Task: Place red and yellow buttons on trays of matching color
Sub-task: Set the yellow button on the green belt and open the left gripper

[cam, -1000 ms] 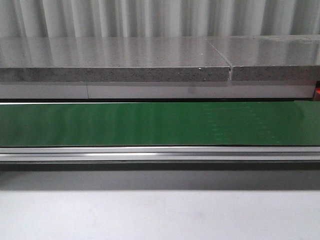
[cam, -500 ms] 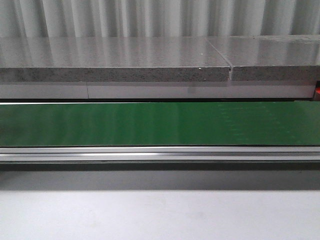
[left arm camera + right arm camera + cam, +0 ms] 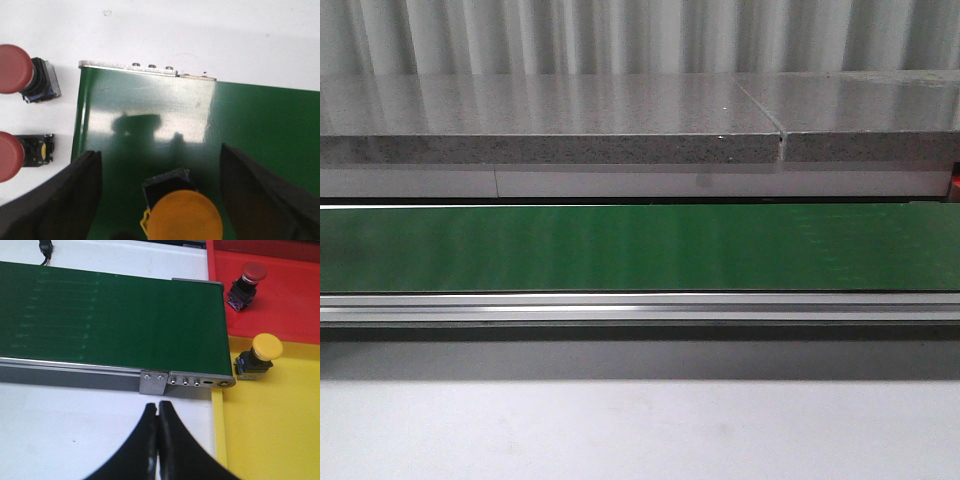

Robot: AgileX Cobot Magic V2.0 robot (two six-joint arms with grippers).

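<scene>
Yellow button (image 3: 184, 220): domed cap, black body, lying on green belt (image 3: 250, 130), straddled by spread left tool (image 3: 165, 200). Right tool (image 3: 158, 440) pressed together.

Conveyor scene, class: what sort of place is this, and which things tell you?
Probably a lab or factory sorting station: a green conveyor belt, push buttons such as the yellow button on it, and red tray and yellow tray at its end.
</scene>
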